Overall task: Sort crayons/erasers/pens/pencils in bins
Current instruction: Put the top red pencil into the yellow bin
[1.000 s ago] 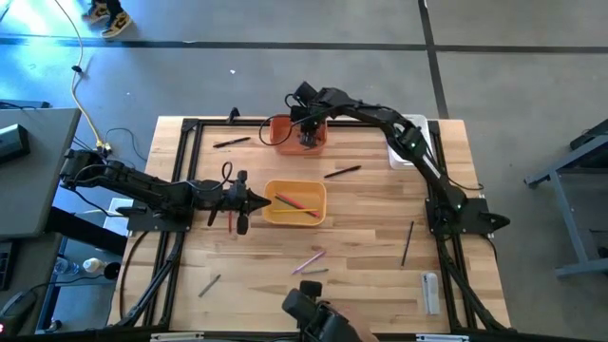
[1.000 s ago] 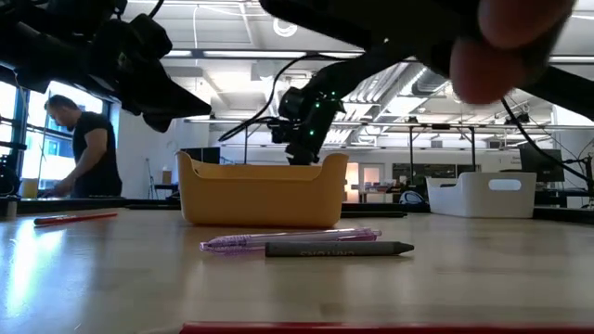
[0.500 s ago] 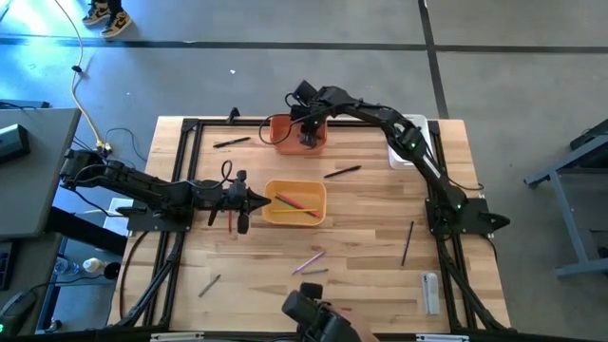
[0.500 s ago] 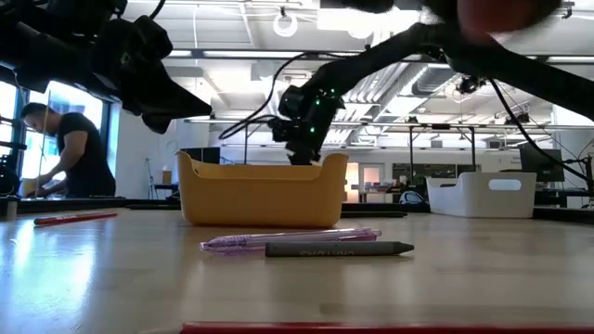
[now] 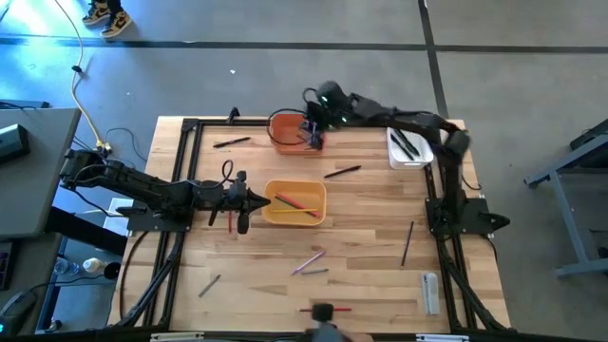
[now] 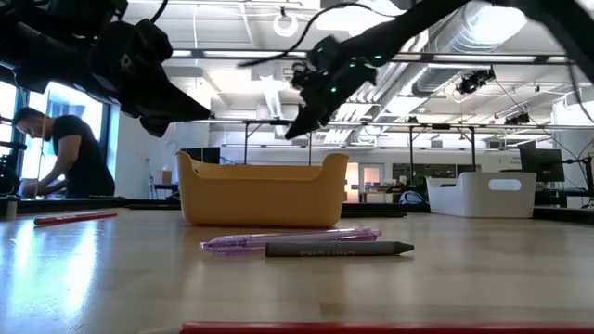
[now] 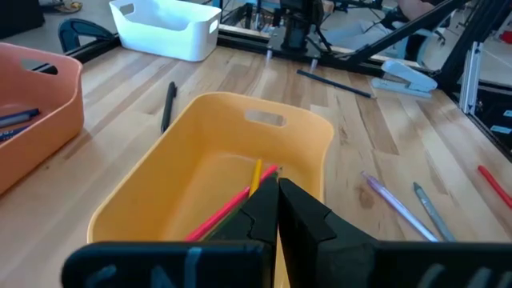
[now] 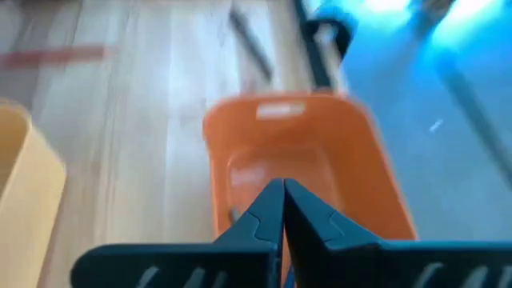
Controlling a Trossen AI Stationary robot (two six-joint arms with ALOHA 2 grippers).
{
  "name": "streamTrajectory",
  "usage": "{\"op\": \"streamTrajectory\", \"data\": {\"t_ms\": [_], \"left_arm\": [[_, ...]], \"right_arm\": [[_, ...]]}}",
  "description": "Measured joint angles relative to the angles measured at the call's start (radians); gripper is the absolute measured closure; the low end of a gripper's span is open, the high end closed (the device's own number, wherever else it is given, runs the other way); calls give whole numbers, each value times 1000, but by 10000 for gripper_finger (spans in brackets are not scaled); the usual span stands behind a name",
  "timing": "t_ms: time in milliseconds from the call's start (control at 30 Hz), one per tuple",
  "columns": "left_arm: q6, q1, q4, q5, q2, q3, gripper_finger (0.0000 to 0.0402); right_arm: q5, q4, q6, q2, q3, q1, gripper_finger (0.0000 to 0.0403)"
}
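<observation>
My right gripper (image 5: 313, 136) is shut and empty, up in the air over the orange bin (image 5: 281, 122); its wrist view shows the shut fingers (image 8: 282, 200) above that bin (image 8: 352, 168). My left gripper (image 5: 261, 200) is shut and empty, hovering at the left end of the yellow-orange bin (image 5: 294, 183), which holds a red stick and a yellow stick (image 7: 258, 172). The white bin (image 5: 397, 157) at the far right holds dark pens. A pink pen (image 5: 309, 259) and a grey crayon (image 6: 339, 249) lie side by side on the table.
Loose sticks lie flat on the table: a black pen (image 5: 231, 142) at far left, a black pen (image 5: 342, 172), a dark pencil (image 5: 407, 242) at right, a grey stick (image 5: 209, 285), a red one (image 5: 328, 309) near the front edge. A stapler (image 5: 430, 292) lies at near right.
My right gripper has risen out of the orange bin and now hangs well above it. A dark object at the table's near edge has drawn back, uncovering a red stick there.
</observation>
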Motion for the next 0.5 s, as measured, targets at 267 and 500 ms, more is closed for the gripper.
{"op": "streamTrajectory", "data": {"t_ms": [267,500], "left_arm": [[-14,-1,18,-45,0,0,401],[-82,-1,-4,-41,0,10,401]], "right_arm": [[205,616,111,-366,-631,72,402],[333,919,202,-621,-1025,138,402]]}}
